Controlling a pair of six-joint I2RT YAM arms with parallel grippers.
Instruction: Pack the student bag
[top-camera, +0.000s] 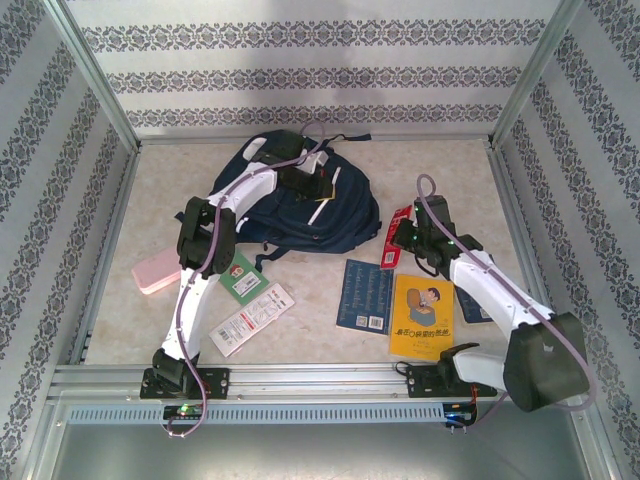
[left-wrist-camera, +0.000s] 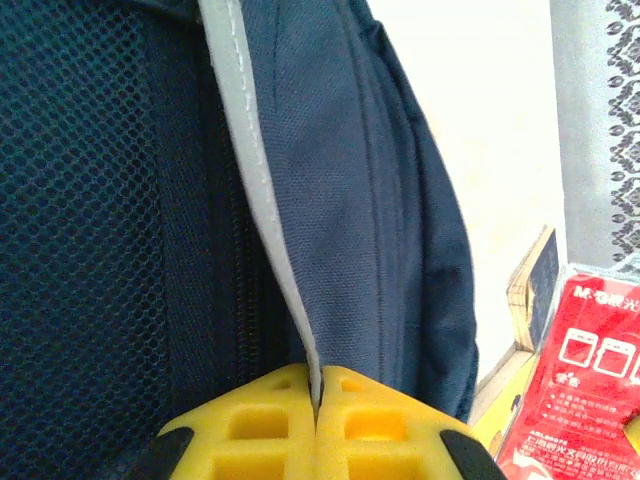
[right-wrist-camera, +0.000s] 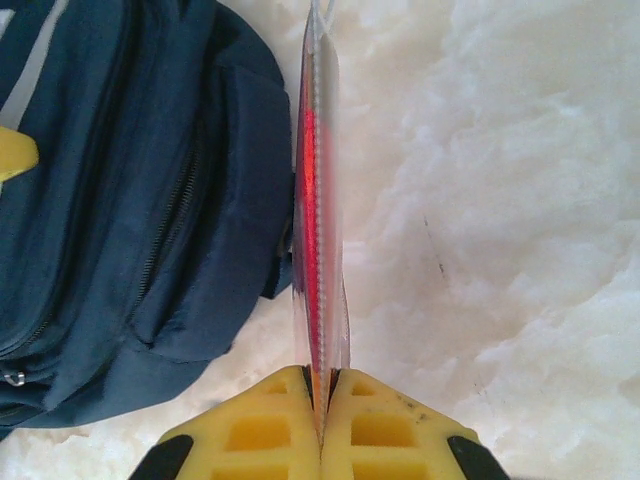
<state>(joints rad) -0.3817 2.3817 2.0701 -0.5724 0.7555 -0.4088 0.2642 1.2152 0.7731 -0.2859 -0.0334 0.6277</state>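
Pinching the backpack (left-wrist-camera: 390, 200) by its edge, presumably to open it: left gripper (left-wrist-camera: 316, 390); right gripper (right-wrist-camera: 322, 390) grips red packet (right-wrist-camera: 312, 200) for packing.

The student bag (top-camera: 340, 225) is navy blue, with a pale grey stripe and dark mesh. The red packet (right-wrist-camera: 318, 200) has a clear plastic cover. There is a yellow book (top-camera: 421, 317), a dark blue book (top-camera: 366, 295) and a pink case (top-camera: 157, 273). The desk (top-camera: 470, 190) is cream and marbled. The walls (top-camera: 300, 80) are white with dark floral bands.
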